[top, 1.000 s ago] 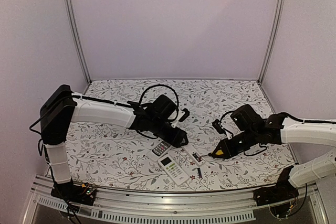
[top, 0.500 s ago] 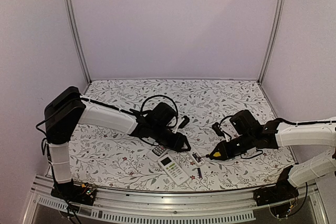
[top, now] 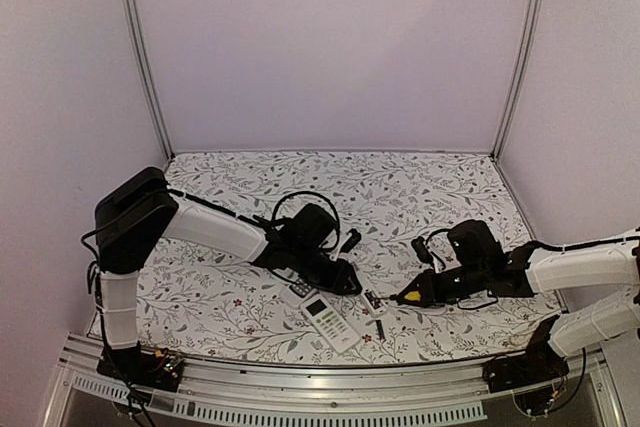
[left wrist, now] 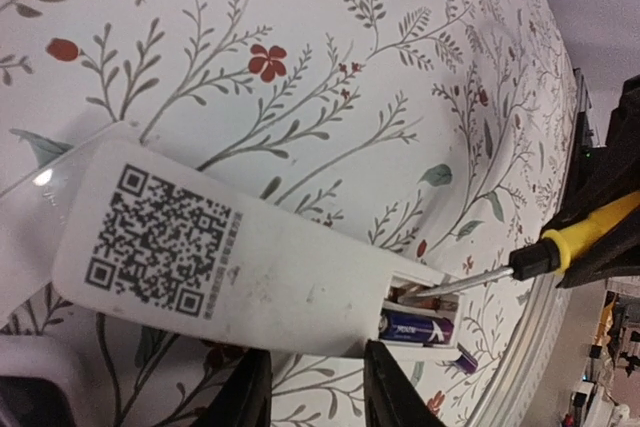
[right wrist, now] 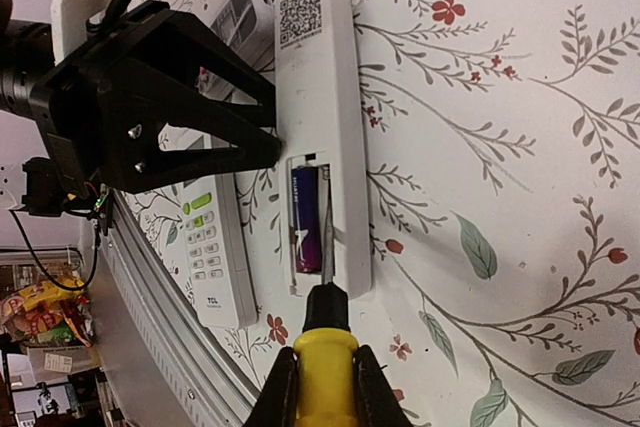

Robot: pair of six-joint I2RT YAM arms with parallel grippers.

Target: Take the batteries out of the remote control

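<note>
A white remote point(left wrist: 230, 257) lies back-up, QR label showing, with its battery bay open. A dark blue battery point(left wrist: 415, 328) sits in the bay, with a red/orange one point(left wrist: 410, 297) beside it, mostly hidden. My left gripper point(left wrist: 315, 377) is open, its fingers point(left wrist: 390, 387) at the remote's long edge; it also shows in the top view point(top: 345, 282). My right gripper point(right wrist: 322, 372) is shut on a yellow-handled screwdriver point(right wrist: 322, 347), whose tip reaches into the bay next to the blue battery point(right wrist: 305, 217). A loose dark battery point(left wrist: 467, 360) lies on the cloth by the remote's end.
A second white remote point(right wrist: 215, 257) with buttons up lies beside the first, toward the table's near rail point(top: 330, 387). A grey remote point(top: 300, 290) lies partly under the left arm. Floral cloth covers the table.
The left arm has come down and nearer, bringing its fingers to the remote. The right arm has lowered and moved left, bringing the screwdriver tip into the battery bay.
</note>
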